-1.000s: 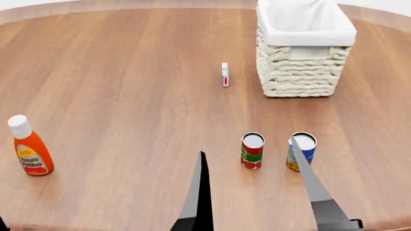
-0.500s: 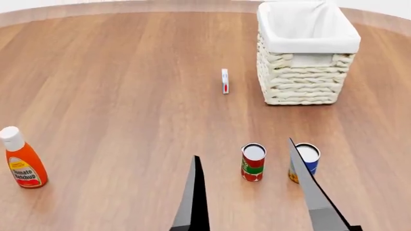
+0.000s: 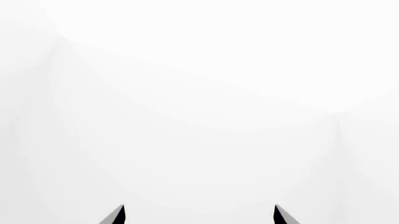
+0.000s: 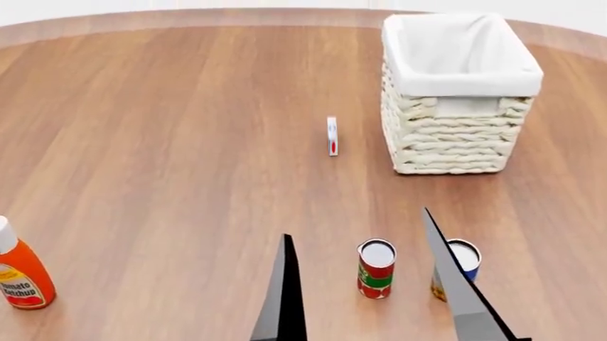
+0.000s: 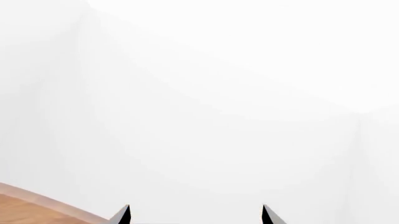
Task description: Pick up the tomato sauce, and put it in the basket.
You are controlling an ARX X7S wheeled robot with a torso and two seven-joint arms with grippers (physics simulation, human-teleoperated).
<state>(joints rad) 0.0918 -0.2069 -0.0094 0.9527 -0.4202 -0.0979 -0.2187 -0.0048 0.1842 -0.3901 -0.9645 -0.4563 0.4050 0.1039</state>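
Note:
The tomato sauce is a small red-labelled can with a green band and a silver top, upright near the table's front edge. The basket, cream wicker with a white cloth lining, stands at the far right and looks empty. Two dark fingers rise from the bottom edge of the head view, wide apart; I take them for my right gripper, open and empty, closer to the camera than the can. In the right wrist view the gripper faces a white wall. My left gripper is open and empty and shows only in its wrist view.
A blue-and-yellow can stands just right of the tomato sauce, partly behind one finger. An orange ketchup bottle stands at the front left edge. A small white-and-red box stands left of the basket. The round wooden table has its rim at the back.
The head view has shifted: basket, cans and ketchup bottle sit lower in the frame, the bottle nearer the left edge. The two finger tips sit a little lower. Nothing was grasped.

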